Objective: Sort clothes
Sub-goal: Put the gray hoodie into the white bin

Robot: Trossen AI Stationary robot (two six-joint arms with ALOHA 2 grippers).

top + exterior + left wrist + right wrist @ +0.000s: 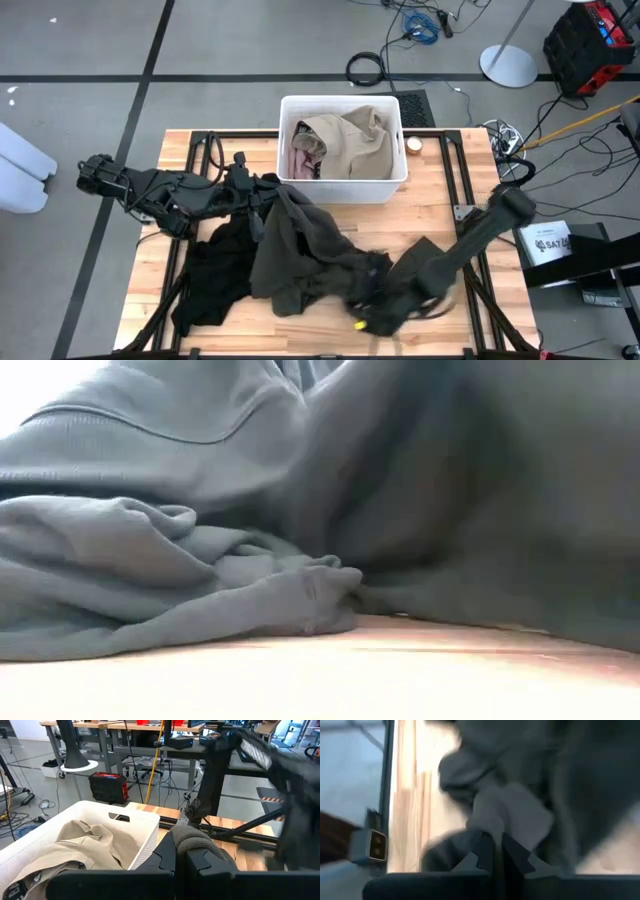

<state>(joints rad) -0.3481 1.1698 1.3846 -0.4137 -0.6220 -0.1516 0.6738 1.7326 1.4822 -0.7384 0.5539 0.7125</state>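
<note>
Left pincer [262,200] clamped on fold of dark olive-green garment [300,250], which drapes away from it across bench [150,270]. Right pincer [368,305] closed on same garment's far edge. Black garment [215,270] beside left pincer. Khaki-tan garment [350,140] and pale pink garment [303,165] in white bin [340,187], just beyond left pincer.

We reach our left arm in from the left side, its left gripper [262,203] near the middle of the tabletop, fingers [200,857] pinched together. Our right arm slants down toward the front edge, the right gripper [372,305] low, fingers [512,852] clamped.
</note>
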